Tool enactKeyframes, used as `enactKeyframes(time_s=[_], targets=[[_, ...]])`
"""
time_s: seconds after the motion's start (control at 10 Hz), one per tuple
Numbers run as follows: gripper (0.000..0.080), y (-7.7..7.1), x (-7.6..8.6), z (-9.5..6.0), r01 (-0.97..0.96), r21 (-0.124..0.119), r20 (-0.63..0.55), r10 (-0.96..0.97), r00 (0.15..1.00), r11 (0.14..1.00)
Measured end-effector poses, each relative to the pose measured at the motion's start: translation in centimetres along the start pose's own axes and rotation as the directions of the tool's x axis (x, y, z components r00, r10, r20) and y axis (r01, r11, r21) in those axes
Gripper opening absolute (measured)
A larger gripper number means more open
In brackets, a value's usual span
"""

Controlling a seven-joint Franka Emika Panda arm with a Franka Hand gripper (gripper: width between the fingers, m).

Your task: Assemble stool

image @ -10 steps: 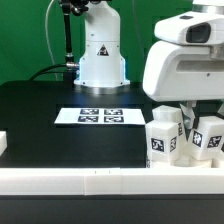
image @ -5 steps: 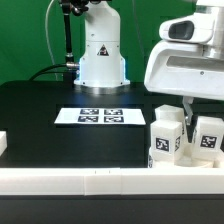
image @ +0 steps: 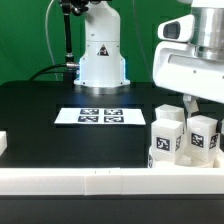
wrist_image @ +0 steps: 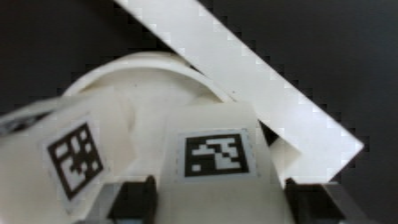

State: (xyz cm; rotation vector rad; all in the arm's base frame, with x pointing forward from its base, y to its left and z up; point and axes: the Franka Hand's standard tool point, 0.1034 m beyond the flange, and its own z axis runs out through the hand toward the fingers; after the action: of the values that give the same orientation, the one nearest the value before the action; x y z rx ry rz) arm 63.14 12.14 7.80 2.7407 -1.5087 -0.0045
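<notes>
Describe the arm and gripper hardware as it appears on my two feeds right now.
The arm is glossy white with rounded shells; its base carries a triangular warning sticker, and a black cable runs down beside it. The wrist end is a bulky white housing with grey trim. In the wrist view, the gripper shows two dark, blocky fingers.

The marker board (image: 100, 116) lies flat mid-counter (image: 40, 110), before the robot base (image: 102, 55). Toward the exterior view's right, at least three legs (image: 166, 140) stand side by side just behind the border rail (image: 90, 181), under the arm. In the wrist view, a tagged leg (wrist_image: 214, 150) sits between the fingers (wrist_image: 128, 200), apparently beside the rail (wrist_image: 249, 70).
</notes>
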Motion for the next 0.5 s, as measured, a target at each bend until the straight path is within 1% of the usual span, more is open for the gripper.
enactKeyframes(time_s=[0.1,0.2,0.3,0.5], targets=[[0.0341,0.00,0.02,0.00,-0.087,0.000,0.000,0.087,0.996,0.996],[0.0341,-0.01,0.01,0.00,-0.115,0.001,0.001,0.115,0.993,0.993],[0.0341,-0.03,0.00,0.00,-0.204,0.003,0.006,0.204,0.979,0.979],[0.0341,-0.05,0.01,0.01,-0.289,0.003,0.008,0.289,0.957,0.957]])
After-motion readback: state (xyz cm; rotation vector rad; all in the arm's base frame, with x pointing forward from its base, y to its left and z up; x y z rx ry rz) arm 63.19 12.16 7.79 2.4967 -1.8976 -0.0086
